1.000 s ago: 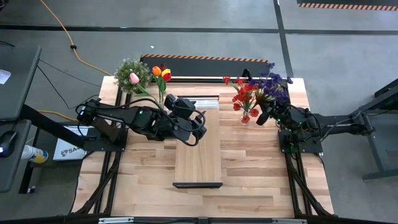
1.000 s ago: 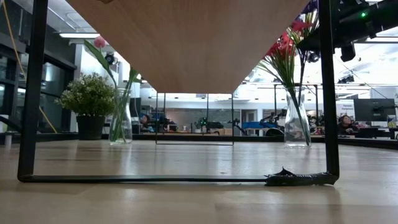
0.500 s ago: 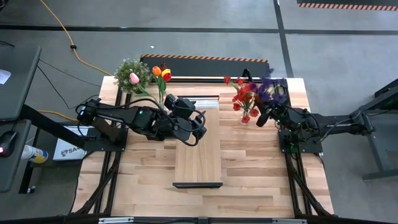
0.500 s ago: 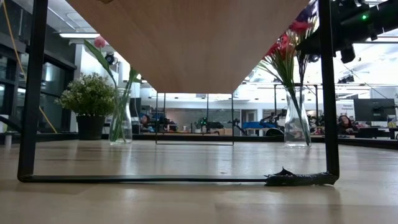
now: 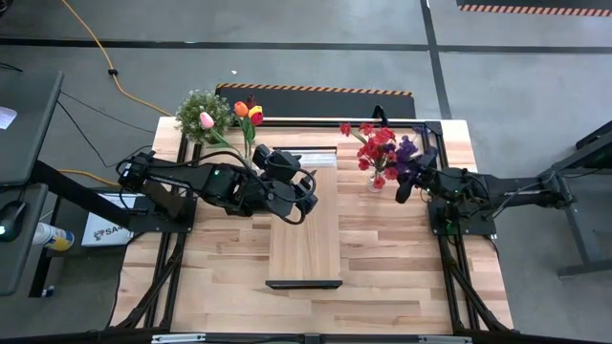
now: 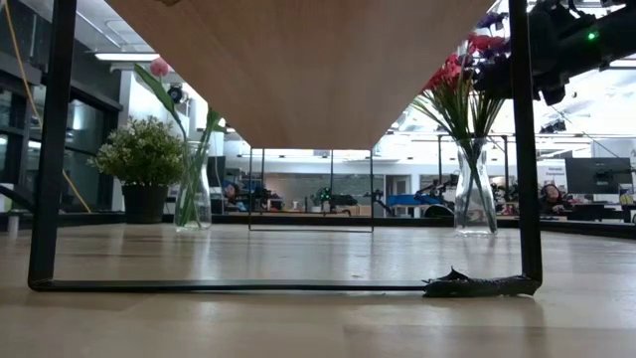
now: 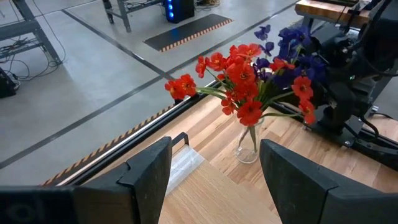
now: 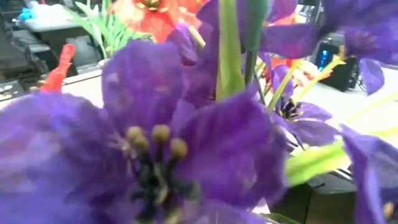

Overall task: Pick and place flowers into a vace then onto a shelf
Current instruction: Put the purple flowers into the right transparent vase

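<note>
A clear glass vase [image 7: 249, 144] stands on the table right of the shelf [image 5: 304, 229], holding a red blossom spray [image 7: 244, 81]. The purple spray [image 5: 409, 150] now rises beside the red one, and its green stems [image 6: 481, 119] run down into the same vase. My right gripper [image 5: 402, 187] sits just near-right of these flowers, so purple petals [image 8: 186, 124] fill its wrist view. My left gripper [image 7: 214, 180] hovers open over the shelf's far part with nothing between its fingers. A second vase with tulips [image 5: 246, 119] stands far left of the shelf.
A bushy potted plant [image 5: 203, 110] stands at the table's far-left corner, beside the tulip vase. The shelf stands on black frame legs [image 6: 525, 149], with its black end bracket [image 5: 303, 284] toward the near edge. Bare tabletop lies near and right of the shelf.
The purple spray has swung from the far right toward the vase and sunk down. It now stands close against the red spray with its stems in the vase. My right gripper has drawn slightly back toward the near edge.
</note>
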Robot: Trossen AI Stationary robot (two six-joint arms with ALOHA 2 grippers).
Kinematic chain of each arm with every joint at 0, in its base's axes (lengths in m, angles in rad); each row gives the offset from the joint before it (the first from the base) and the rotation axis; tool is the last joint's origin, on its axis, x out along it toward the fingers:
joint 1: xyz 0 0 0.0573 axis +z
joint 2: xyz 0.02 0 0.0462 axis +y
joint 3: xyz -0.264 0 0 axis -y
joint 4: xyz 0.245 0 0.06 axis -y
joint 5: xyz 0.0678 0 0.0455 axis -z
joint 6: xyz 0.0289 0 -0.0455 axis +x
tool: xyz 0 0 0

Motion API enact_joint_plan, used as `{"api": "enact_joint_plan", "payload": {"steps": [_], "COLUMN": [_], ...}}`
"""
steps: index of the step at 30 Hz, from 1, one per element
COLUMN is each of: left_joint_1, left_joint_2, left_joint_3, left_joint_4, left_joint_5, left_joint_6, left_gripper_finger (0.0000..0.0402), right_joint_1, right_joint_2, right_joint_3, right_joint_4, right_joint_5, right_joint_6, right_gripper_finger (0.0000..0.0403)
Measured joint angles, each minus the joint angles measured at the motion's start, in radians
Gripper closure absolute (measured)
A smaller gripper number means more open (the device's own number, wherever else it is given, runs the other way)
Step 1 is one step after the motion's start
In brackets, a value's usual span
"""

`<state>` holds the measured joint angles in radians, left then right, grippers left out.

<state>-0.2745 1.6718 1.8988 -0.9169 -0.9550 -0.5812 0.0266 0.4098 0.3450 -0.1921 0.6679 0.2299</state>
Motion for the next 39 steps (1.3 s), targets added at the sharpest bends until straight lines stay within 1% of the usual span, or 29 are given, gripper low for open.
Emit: {"api": "enact_joint_plan", "payload": {"steps": [6,9,16,22,26,34,39], "left_joint_1": [0.0,0.0,0.0,0.0,0.0,0.0,0.0], "left_joint_2": [0.0,0.0,0.0,0.0,0.0,0.0,0.0], "left_joint_3": [0.0,0.0,0.0,0.0,0.0,0.0,0.0], "left_joint_4": [0.0,0.0,0.0,0.0,0.0,-0.001,-0.001], "left_joint_5": [0.0,0.0,-0.005,-0.007,-0.008,-0.008,0.001], "left_joint_6": [0.0,0.0,0.0,0.0,0.0,0.0,0.0], "left_gripper_finger": [0.0126,0.0126,0.0126,0.0126,0.0126,0.0126,0.0126], "right_joint_1": [0.0,0.0,0.0,0.0,0.0,0.0,0.0], "right_joint_2": [-0.054,-0.079,-0.084,-0.086,-0.086,-0.086,-0.084], "right_joint_3": [0.001,0.014,0.14,0.204,0.248,0.354,0.405], "right_joint_4": [-0.045,-0.118,-0.356,-0.378,-0.43,-0.553,-0.579], "right_joint_5": [-0.009,-0.026,-0.079,-0.082,-0.095,-0.186,-0.26], "right_joint_6": [-0.029,-0.029,-0.028,-0.031,-0.024,-0.021,-0.002], "right_gripper_finger": [0.0217,0.0215,0.0212,0.0212,0.0212,0.0213,0.0213]}}
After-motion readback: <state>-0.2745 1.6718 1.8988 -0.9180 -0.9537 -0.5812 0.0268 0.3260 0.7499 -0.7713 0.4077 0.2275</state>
